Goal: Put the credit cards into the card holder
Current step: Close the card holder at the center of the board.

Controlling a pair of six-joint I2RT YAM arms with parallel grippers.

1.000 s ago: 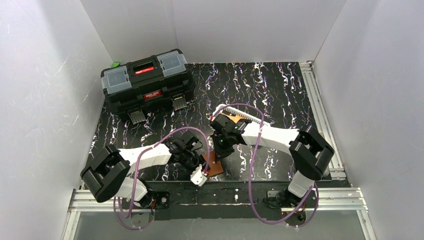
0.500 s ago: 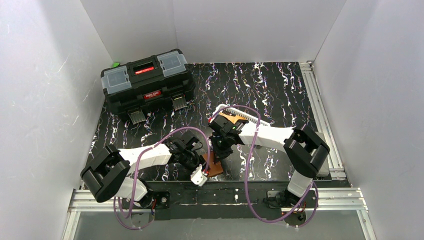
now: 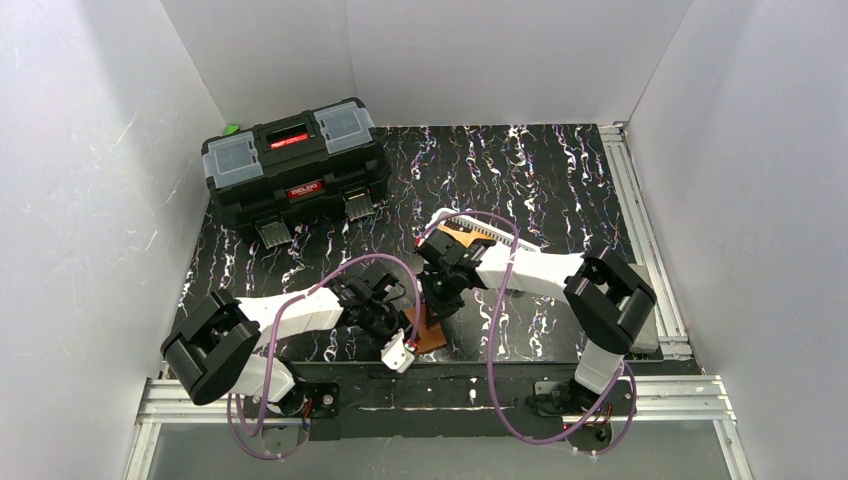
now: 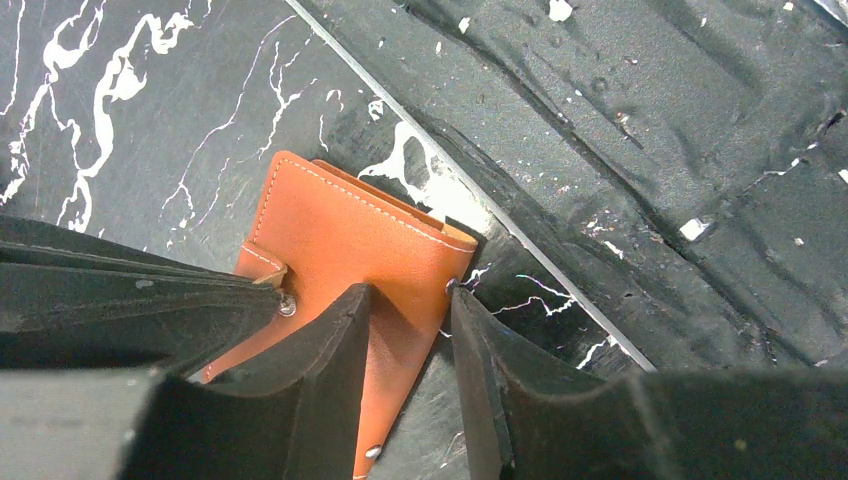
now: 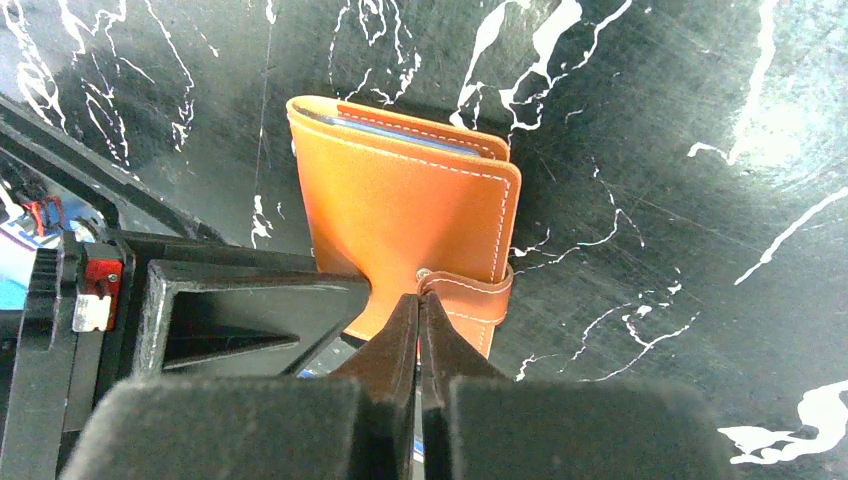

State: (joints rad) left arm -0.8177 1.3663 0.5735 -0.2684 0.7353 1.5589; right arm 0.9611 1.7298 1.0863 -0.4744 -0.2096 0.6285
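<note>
The card holder (image 4: 350,235), a brown leather wallet folded shut, stands tilted near the table's front edge (image 3: 430,335). My left gripper (image 4: 410,292) is shut on its lower corner. One finger (image 4: 320,370) lies on the leather face and the other touches the riveted edge. My right gripper (image 5: 420,297) is shut, and its tips press at the snap tab (image 5: 470,300). Thin sleeve or card edges (image 5: 420,140) show at the holder's open top. An orange credit card (image 3: 461,238) lies in the white basket behind the right wrist.
A big black toolbox (image 3: 295,165) stands at the back left. The white slotted basket (image 3: 492,229) sits mid-table, partly under the right arm. A metal rail (image 3: 640,220) runs along the table's right side. White walls close in the sides and back.
The right arm's elbow has swung a little to the left, its shut tips staying at the holder. The left gripper holds its place, its jaws slightly narrower.
</note>
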